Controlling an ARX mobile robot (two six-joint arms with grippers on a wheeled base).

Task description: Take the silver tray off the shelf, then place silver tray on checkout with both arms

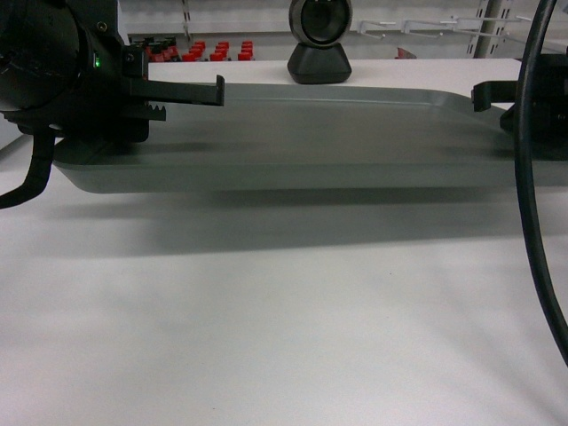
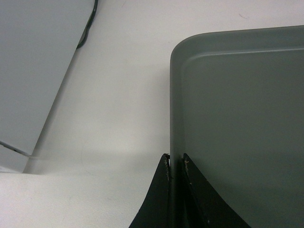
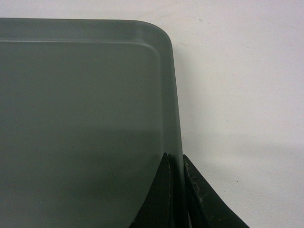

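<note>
silver tray held level just above white desk; left gripper jaws clenched on left rim; right gripper jaws clenched on right rim; advice: lower both ends together, keep tray flat, release only once bottom rests

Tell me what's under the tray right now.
The tray is above the white counter, casting a shadow. Both grippers clamp its rims. The counter directly beneath is hidden.

Black blocky left hand with toothed jaw, green light, perhaps small screws; thick black cable.
</note>
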